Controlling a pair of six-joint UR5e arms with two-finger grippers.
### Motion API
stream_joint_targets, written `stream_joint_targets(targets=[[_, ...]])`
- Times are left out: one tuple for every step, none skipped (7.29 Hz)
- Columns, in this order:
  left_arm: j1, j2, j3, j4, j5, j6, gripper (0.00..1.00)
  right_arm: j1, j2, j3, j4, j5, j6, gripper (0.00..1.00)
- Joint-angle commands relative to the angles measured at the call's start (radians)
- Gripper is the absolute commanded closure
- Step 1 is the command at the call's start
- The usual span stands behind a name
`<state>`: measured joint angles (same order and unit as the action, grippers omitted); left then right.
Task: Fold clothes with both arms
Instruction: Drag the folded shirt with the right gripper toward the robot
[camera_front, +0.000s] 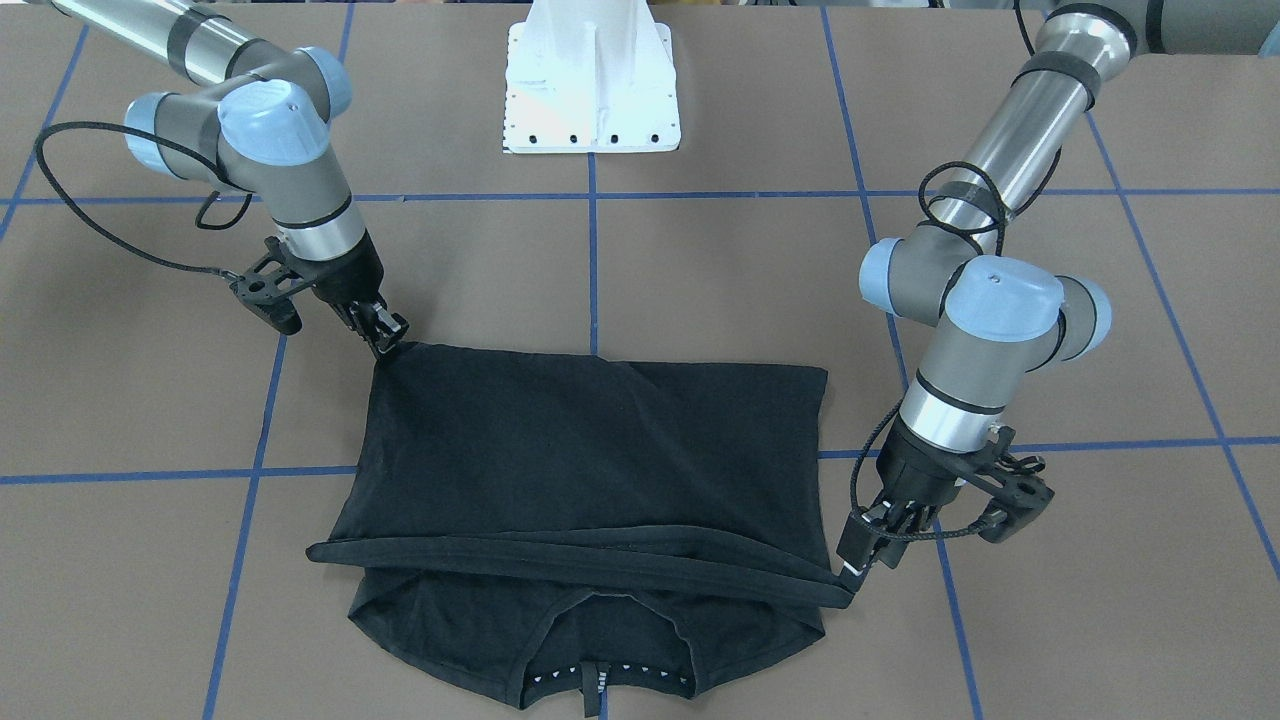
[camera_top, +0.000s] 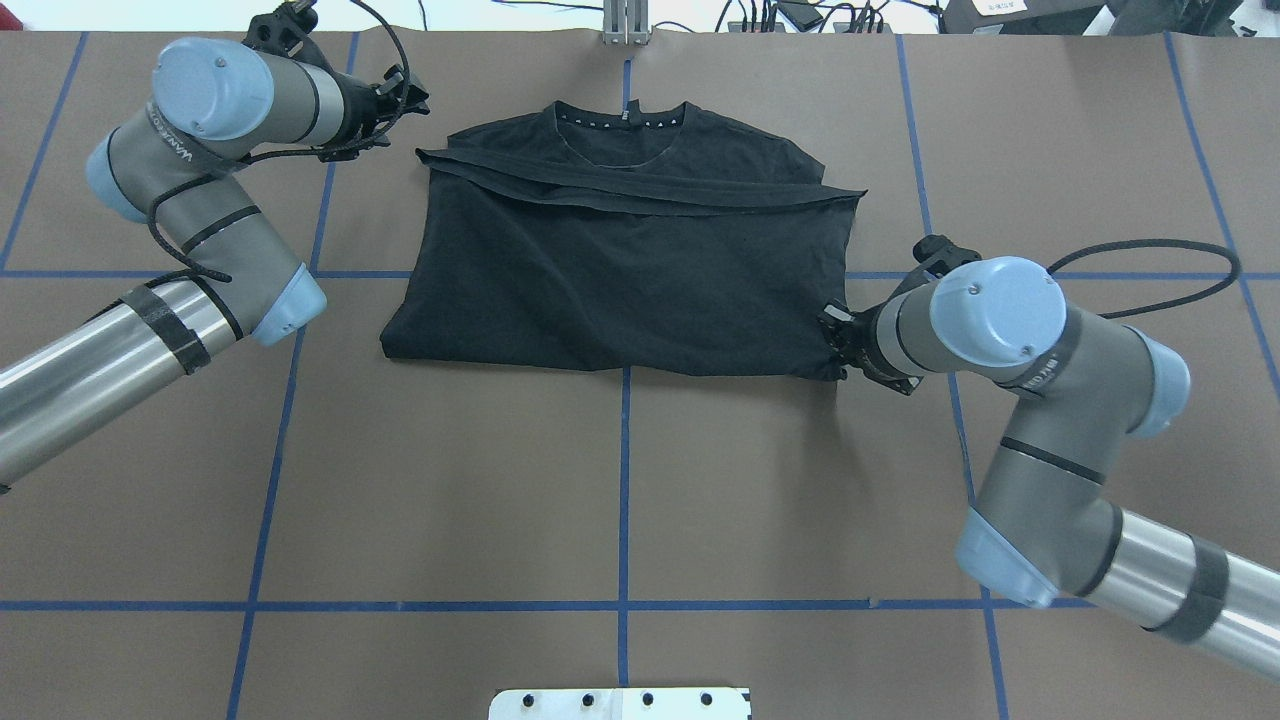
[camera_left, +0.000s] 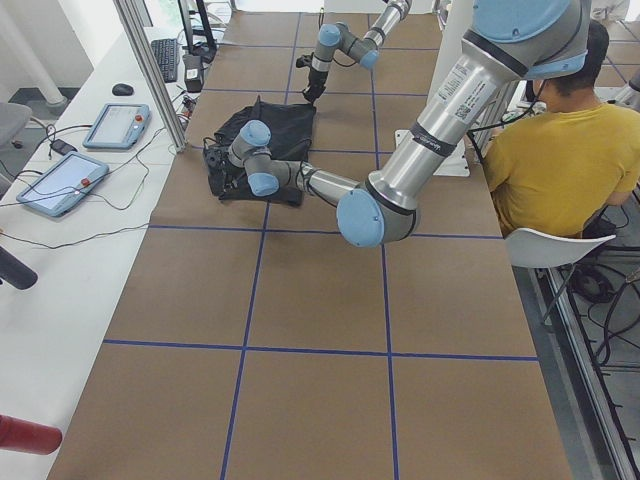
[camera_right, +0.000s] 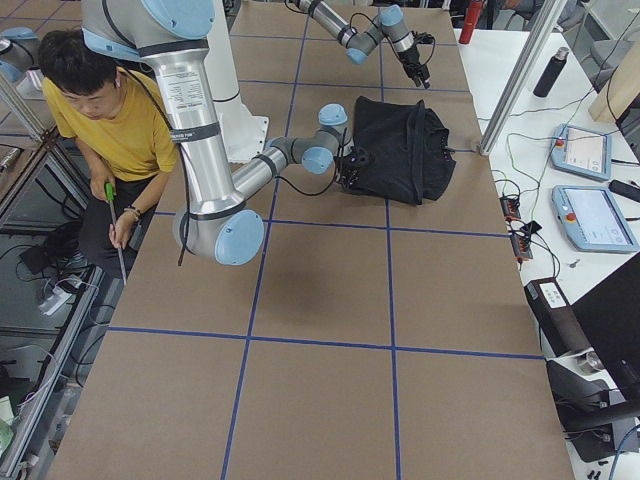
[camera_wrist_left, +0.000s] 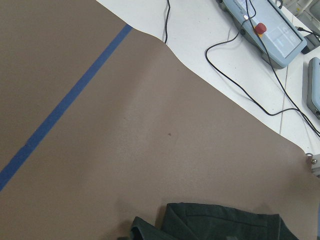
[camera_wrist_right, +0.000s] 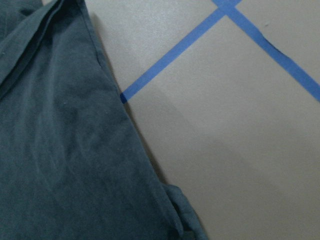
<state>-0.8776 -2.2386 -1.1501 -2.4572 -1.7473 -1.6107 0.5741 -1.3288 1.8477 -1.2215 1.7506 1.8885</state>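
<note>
Where the folded-over band (camera_top: 640, 192) of the black T-shirt (camera_top: 620, 280) ends on the left, the left gripper (camera_front: 852, 572) sits right at the cloth; its fingers are part open, not clamped on it. The shirt lies showing black with a row of small white dots along the collar, in the far middle of the brown surface (camera_top: 620, 480), collar (camera_top: 625, 120) away from the robot. At its near right corner the right gripper (camera_front: 388, 338) has its fingers pinched together on the cloth.
</note>
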Motion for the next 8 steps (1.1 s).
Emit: stream_joint_targets(targets=[[-0.001, 0.002, -0.054, 0.016, -0.008, -0.002, 0.3, -0.16, -0.233, 0.273, -0.015, -0.008, 0.059, 1.0], [0.0, 0.002, -0.092, 0.042, -0.021, -0.003, 0.3, -0.278, -0.233, 0.322, -0.071, -0.009, 0.163, 1.0], [0.0, 0.045, -0.165, 0.053, -0.106, -0.009, 0.3, -0.401, -0.23, 0.384, -0.154, -0.009, 0.223, 1.0], [0.002, 0.13, -0.283, 0.055, -0.141, -0.011, 0.3, -0.502, -0.227, 0.44, -0.22, -0.008, 0.248, 1.0], [0.012, 0.192, -0.374, 0.079, -0.152, -0.012, 0.29, -0.561, -0.227, 0.446, -0.252, -0.009, 0.289, 1.0], [0.056, 0.207, -0.452, 0.155, -0.15, -0.049, 0.28, -0.569, -0.227, 0.444, -0.253, -0.011, 0.294, 1.0], [0.127, 0.209, -0.512, 0.252, -0.137, -0.122, 0.27, -0.569, -0.227, 0.444, -0.253, -0.011, 0.294, 1.0], [0.22, 0.224, -0.56, 0.303, -0.063, -0.161, 0.27, -0.568, -0.227, 0.446, -0.253, -0.014, 0.294, 1.0]])
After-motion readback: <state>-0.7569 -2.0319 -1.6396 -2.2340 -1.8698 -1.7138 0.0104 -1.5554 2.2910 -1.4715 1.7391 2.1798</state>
